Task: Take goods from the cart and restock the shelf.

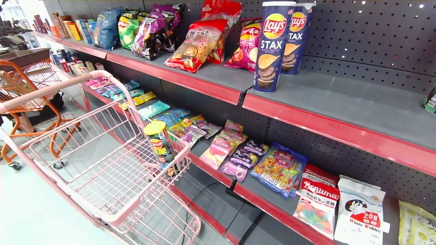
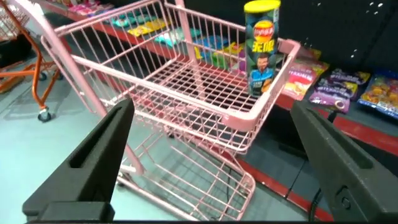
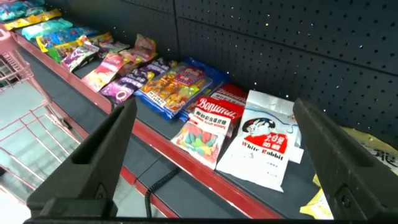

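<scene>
A pink wire cart (image 1: 112, 177) stands before the shelf; in its basket corner nearest the shelf a chip can with a yellow lid (image 1: 160, 144) stands upright. The can (image 2: 262, 46) and cart (image 2: 186, 93) lie ahead of my left gripper (image 2: 211, 162), which is open and holds nothing. Two tall blue chip cans (image 1: 272, 46) stand on the grey upper shelf (image 1: 340, 98). My right gripper (image 3: 217, 162) is open and faces the candy bags on the lower shelf (image 3: 186, 155) from a distance (image 3: 264, 140).
Chip bags (image 1: 197, 42) fill the upper shelf left of the blue cans; bare grey shelf lies to their right. Candy packets (image 1: 235, 149) line the lower shelf. An orange cart (image 1: 24, 85) stands behind the pink one. A black cable (image 1: 252, 224) runs on the floor shelf.
</scene>
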